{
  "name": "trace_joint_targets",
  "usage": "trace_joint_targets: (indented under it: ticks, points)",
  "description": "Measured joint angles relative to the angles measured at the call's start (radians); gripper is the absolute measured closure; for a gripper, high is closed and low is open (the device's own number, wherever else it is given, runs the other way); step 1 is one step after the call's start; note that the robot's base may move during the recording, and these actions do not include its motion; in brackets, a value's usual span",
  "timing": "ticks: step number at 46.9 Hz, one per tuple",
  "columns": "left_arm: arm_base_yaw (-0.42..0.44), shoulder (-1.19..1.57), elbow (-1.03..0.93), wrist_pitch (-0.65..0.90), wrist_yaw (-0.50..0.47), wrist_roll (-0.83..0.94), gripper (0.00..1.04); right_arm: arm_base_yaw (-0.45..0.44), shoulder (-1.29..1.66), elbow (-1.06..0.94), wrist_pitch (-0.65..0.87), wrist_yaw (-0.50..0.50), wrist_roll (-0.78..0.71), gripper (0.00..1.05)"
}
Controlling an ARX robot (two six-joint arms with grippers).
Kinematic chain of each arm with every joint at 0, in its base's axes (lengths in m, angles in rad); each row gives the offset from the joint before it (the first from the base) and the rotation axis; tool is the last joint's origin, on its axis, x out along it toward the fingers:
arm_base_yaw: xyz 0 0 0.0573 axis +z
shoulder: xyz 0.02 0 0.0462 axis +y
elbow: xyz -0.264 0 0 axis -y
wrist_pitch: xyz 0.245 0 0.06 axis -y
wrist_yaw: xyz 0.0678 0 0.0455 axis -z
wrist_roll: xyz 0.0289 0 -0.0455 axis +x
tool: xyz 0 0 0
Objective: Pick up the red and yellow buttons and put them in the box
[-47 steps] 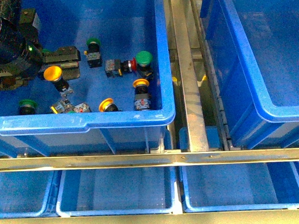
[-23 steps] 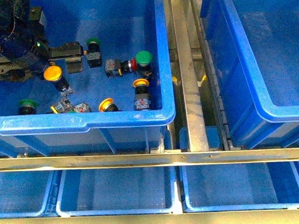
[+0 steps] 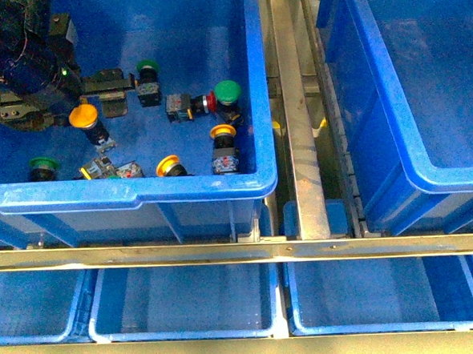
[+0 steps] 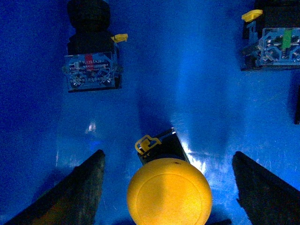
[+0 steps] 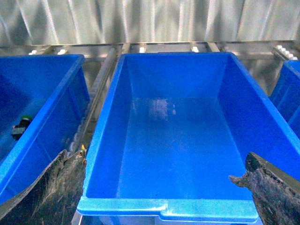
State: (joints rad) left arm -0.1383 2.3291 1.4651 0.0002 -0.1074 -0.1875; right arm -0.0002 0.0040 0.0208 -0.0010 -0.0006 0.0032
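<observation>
Button with a yellow cap sits on the floor of the source bin, its cap turned up toward the left wrist camera and its black body behind it. The left gripper hangs over it with its jaws spread wide and nothing held. In the left wrist view the cap lies in the gap between the two fingers, clear of both and back toward the wrist rather than at the tips. In the front view it shows just beside the nearer finger.

Beyond the yellow cap, past the fingertips, two more switches lie on the bin floor: a dark-capped switch whose colour cannot be told, and an edge switch cut off by the frame. Neither lies between the jaws.

To the right of the yellow cap in the front view stands a green button. Further right a red button lies on its side, close against a second green button. Nearer the bin's front wall than the yellow cap are an orange-capped button, a second yellow button and a third green button.

Well to the right of the yellow cap, across a metal rail, stands the box. The right gripper hovers above it, jaws wide apart and holding nothing.
</observation>
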Motion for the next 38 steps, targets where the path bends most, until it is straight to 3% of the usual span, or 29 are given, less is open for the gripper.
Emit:
trace_joint_targets:
  ticks: [12,21,38]
  points:
    - [0.002,0.0,-0.008,0.007,-0.001,-0.008,0.68,0.0,0.0,0.0,0.0,0.0,0.0,0.06]
    - [0.005,-0.012,-0.035,0.027,0.001,-0.043,0.7,0.0,0.0,0.0,0.0,0.0,0.0,0.06]
    - [0.044,-0.261,-0.232,0.116,0.096,-0.314,0.7,0.0,0.0,0.0,0.0,0.0,0.0,0.06]
